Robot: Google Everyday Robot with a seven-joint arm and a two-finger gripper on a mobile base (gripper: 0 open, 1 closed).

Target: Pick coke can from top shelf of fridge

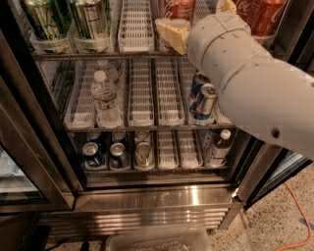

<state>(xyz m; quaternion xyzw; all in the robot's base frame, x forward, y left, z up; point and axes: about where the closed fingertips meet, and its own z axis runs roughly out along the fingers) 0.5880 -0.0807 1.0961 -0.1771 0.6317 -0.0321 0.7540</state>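
Red coke cans stand on the top shelf point(98, 55) of the fridge point(157, 196): one point(177, 9) just right of centre, two more point(265, 14) at the far right. My gripper point(172, 33), cream-coloured at the end of the thick white arm point(255, 83), is at the shelf's front edge. It sits right in front of the lower part of the centre coke can, partly hiding it. Tall green-and-silver cans point(88, 17) stand at the shelf's left.
An empty white lane tray point(135, 27) lies left of the gripper. The middle shelf holds water bottles point(104, 95) and blue-and-silver cans point(203, 100). The bottom shelf holds small cans point(117, 154) and a bottle point(218, 147). The open door frame point(34, 162) is at the left. An orange cable point(294, 211) lies on the floor.
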